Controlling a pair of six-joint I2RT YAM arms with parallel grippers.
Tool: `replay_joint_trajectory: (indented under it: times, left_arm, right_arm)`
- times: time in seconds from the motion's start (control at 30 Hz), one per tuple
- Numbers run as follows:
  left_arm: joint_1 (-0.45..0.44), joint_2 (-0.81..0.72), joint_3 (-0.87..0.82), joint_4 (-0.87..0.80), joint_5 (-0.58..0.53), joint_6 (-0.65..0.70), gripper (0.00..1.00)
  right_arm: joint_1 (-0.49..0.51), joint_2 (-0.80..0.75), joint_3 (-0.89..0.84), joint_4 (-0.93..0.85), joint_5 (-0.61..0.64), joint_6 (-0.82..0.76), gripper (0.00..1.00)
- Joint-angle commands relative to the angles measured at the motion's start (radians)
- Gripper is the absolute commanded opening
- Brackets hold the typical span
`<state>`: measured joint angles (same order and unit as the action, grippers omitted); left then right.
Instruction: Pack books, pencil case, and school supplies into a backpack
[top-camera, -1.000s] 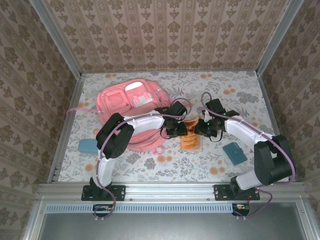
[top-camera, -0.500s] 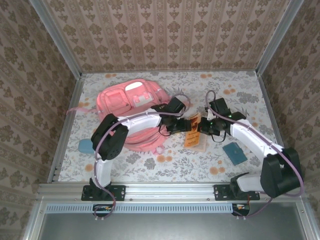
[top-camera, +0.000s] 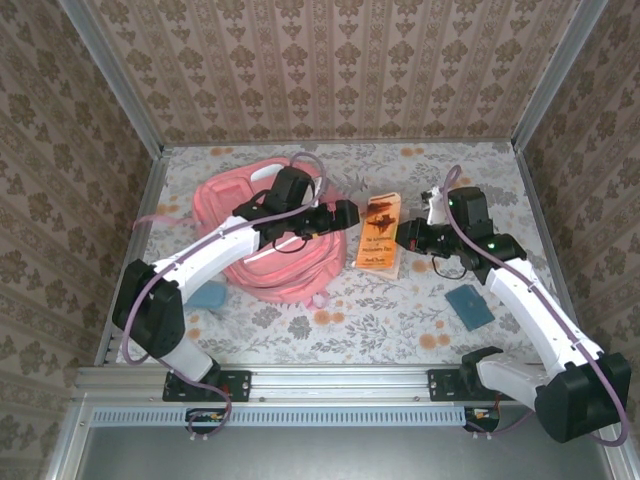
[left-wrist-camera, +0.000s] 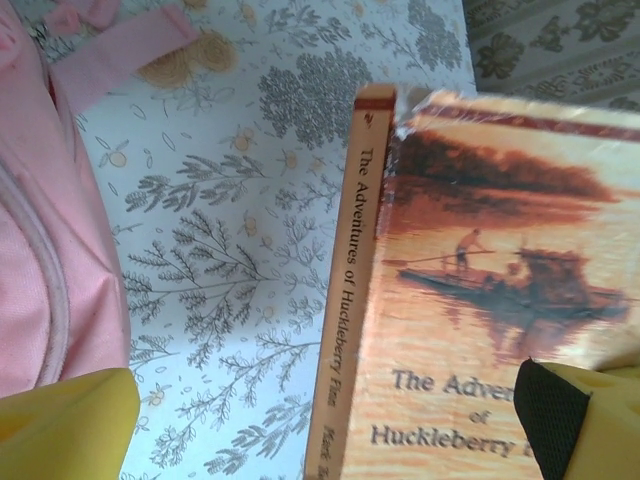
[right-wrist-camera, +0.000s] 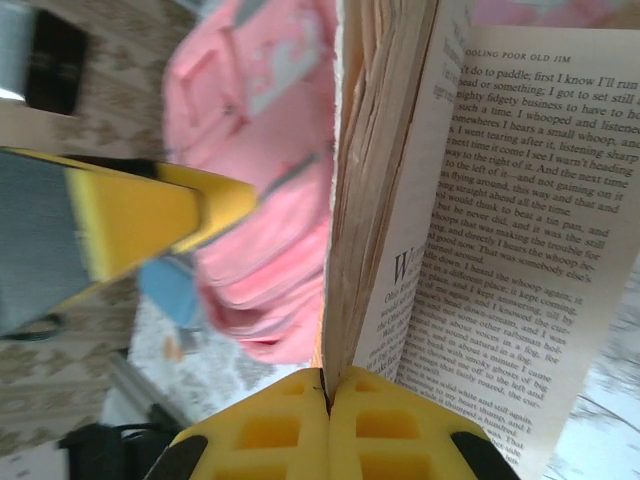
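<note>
My left hand (top-camera: 347, 213) withdrawn from orange paperback book (top-camera: 380, 232), released, beside pink fabric backpack (top-camera: 215, 195); right hand (top-camera: 408, 240) clenched on the book's pages.

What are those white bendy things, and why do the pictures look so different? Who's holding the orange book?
Those are two robot arms with pinching grippers. One picture comes from a camera above; the other two come from little cameras on the wrists, so things look huge. On the flowery table lie a pink backpack, a teal square and a small blue item. The right gripper is shut on the orange book. The left gripper is open beside it, holding nothing.
</note>
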<state>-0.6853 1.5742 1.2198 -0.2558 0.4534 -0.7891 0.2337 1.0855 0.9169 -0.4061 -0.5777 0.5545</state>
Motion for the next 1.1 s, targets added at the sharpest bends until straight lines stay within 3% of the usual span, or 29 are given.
replay_joint_trajectory:
  times: [0.0,0.2,0.43,0.7,0.77,0.93,1.07]
  left_arm:
    - [0.027,-0.039,-0.046,0.119,0.152,-0.004,1.0]
    - [0.05,-0.04,-0.104,0.315,0.305,-0.094,1.0]
    - [0.049,-0.016,-0.151,0.501,0.351,-0.22,1.0]
    - [0.049,-0.008,-0.151,0.534,0.372,-0.237,0.95]
    - [0.049,-0.008,-0.151,0.549,0.381,-0.243,0.88]
    - [0.053,-0.013,-0.155,0.596,0.383,-0.265,0.53]
    - [0.058,-0.016,-0.163,0.632,0.378,-0.286,0.32]
  right_arm:
    - [-0.005,0.002,0.049,0.159,-0.194,0.058,0.0]
    - [-0.004,0.04,0.07,0.252,-0.299,0.118,0.0]
    - [-0.006,0.082,0.081,0.241,-0.311,0.132,0.0]
    - [-0.011,0.097,0.077,0.25,-0.317,0.145,0.0]
    - [-0.014,0.101,0.077,0.245,-0.314,0.144,0.0]
    - [-0.047,0.118,0.072,0.218,-0.299,0.163,0.0]
    - [-0.068,0.123,0.056,0.239,-0.298,0.198,0.0]
